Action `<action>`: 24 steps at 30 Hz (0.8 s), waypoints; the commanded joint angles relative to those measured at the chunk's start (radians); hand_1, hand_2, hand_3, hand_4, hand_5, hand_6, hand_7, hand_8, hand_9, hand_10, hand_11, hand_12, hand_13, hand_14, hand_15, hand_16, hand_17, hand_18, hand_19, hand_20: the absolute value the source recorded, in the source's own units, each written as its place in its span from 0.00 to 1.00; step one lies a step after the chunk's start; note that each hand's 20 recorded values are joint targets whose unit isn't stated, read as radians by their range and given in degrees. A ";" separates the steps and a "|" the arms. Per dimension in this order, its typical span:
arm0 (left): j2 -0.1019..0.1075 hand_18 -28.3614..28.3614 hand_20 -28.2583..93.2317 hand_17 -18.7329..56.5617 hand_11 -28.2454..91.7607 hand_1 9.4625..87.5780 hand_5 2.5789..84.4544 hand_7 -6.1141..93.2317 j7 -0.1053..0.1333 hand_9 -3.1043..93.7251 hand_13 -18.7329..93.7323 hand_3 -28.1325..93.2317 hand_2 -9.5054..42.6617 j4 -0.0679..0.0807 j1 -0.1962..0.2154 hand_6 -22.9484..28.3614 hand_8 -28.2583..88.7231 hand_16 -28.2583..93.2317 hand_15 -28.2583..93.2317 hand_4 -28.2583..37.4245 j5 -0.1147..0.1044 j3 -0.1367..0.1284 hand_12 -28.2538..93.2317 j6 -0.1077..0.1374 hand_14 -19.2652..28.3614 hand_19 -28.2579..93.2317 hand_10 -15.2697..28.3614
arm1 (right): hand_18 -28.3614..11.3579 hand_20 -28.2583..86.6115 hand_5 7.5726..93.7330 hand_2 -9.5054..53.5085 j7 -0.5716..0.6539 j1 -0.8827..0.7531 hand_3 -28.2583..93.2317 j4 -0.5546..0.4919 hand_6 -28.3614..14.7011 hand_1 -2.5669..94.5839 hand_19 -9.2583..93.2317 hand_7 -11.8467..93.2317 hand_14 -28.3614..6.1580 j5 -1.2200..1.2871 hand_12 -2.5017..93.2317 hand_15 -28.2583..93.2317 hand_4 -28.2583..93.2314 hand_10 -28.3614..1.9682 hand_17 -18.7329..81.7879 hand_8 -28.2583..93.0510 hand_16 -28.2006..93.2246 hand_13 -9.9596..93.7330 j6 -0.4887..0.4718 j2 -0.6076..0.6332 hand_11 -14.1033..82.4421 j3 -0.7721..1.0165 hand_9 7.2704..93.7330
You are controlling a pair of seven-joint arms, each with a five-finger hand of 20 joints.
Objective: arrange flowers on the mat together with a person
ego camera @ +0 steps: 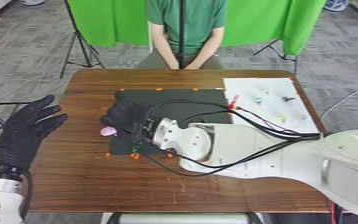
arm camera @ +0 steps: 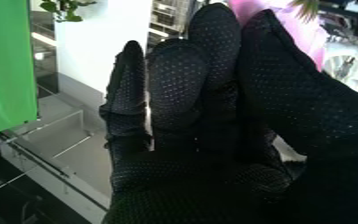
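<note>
Overlapping left edge of black mat (ego camera: 189, 96) in head view: R hand (ego camera: 125, 114), digits bent, together, thumb alongside. Pink flower (ego camera: 109, 131) at same edge of mat, toward its near-left corner; wrist view puts bloom close behind thumb & fingertips. Contact/grasp: can't tell. L hand (ego camera: 29, 131) released, digits extended, at left edge of wooden table surface (ego camera: 87, 175), apart from mat. White sheet (ego camera: 251, 86) lies toward far-right corner of surface, w/ small lt-blue item (ego camera: 258, 100), dark item (ego camera: 287, 98) & yellow item (ego camera: 282, 118). Orange bits (ego camera: 135, 155) along mat's near edge.
</note>
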 commanded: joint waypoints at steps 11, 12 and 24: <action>0.004 0.90 0.31 0.20 0.50 0.24 0.43 0.31 -0.004 0.39 0.45 0.81 0.20 0.004 0.007 0.50 0.15 0.23 0.58 0.04 -0.006 0.014 0.36 -0.002 0.79 0.65 0.68 | 0.31 0.63 0.65 0.00 0.074 0.011 0.93 0.093 0.77 0.47 0.77 0.65 0.67 -0.004 0.60 0.77 0.00 0.74 0.45 0.23 0.56 0.72 -0.080 -0.029 0.44 0.011 0.78; 0.007 0.90 0.31 0.20 0.51 0.24 0.43 0.31 0.001 0.39 0.45 0.81 0.20 0.006 0.004 0.50 0.15 0.23 0.59 0.04 -0.007 0.016 0.36 -0.003 0.79 0.65 0.69 | 0.31 0.63 0.65 0.00 0.074 0.019 0.93 0.097 0.76 0.47 0.77 0.65 0.67 0.004 0.60 0.77 0.00 0.74 0.45 0.23 0.56 0.72 -0.076 -0.031 0.44 0.003 0.78; 0.003 0.90 0.30 0.20 0.51 0.24 0.43 0.32 -0.004 0.39 0.44 0.81 0.20 0.007 0.000 0.50 0.15 0.22 0.59 0.04 -0.005 0.018 0.36 -0.004 0.79 0.65 0.69 | 0.30 0.63 0.62 0.00 0.047 0.003 0.94 0.068 0.75 0.44 0.76 0.62 0.64 -0.010 0.60 0.79 0.00 0.72 0.43 0.23 0.53 0.69 -0.116 -0.018 0.43 0.035 0.76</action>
